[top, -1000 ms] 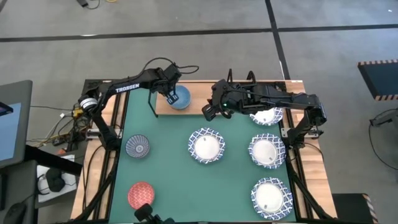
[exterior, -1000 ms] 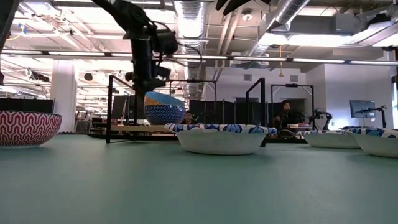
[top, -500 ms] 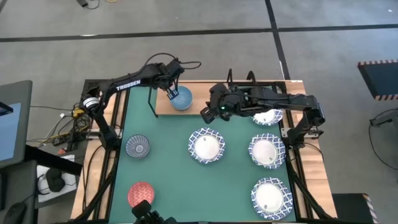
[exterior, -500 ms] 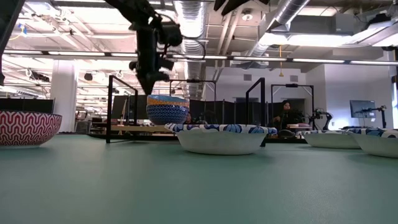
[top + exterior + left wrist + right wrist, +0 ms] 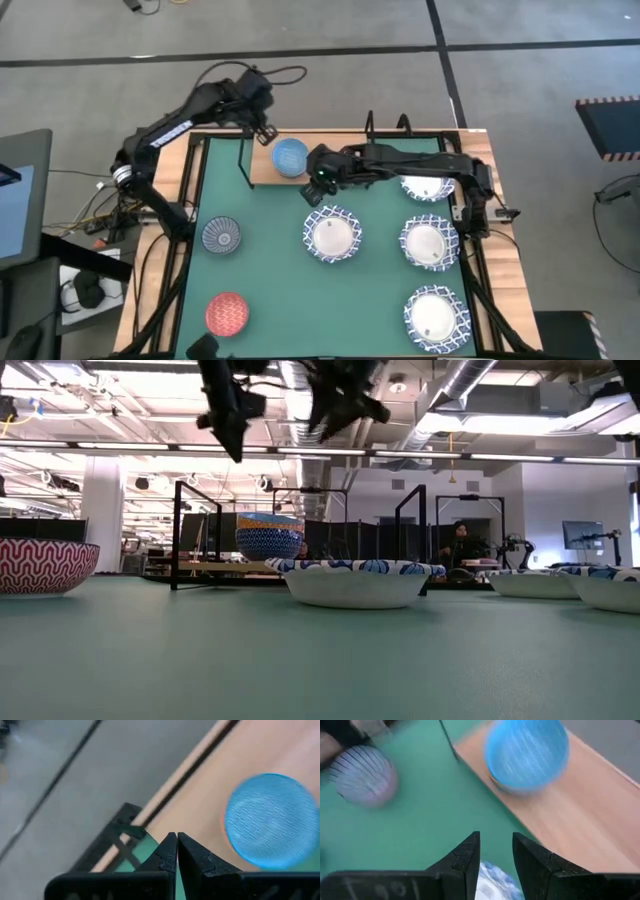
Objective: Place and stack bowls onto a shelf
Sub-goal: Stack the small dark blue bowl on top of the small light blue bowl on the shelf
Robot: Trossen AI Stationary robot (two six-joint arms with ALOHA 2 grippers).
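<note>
The blue bowl [image 5: 290,157] stands upright on its base near the left end of the light-wood shelf [image 5: 264,174]; the low view shows a yellow-orange band under the blue bowl's [image 5: 268,536] rim. My left gripper [image 5: 262,131] hovers shut above the shelf's far left corner, clear of the bowl [image 5: 270,820]. My right gripper [image 5: 318,181] is open, just right of the bowl [image 5: 526,752] by the shelf's near edge, touching nothing. One white blue-rimmed bowl [image 5: 428,185] sits on the green mat, right of the shelf.
Four white blue-rimmed bowls [image 5: 332,233], [image 5: 428,243], [image 5: 436,316] lie on the green mat [image 5: 270,280], with a grey bowl [image 5: 221,236] and a red bowl [image 5: 228,313] on its left side. The shelf's black wire frame [image 5: 243,160] stands beside the left gripper.
My left gripper has risen away from the blue bowl on the shelf. The bowl still rests on the plank. My right gripper has moved toward the table's left, nearer the blue bowl.
</note>
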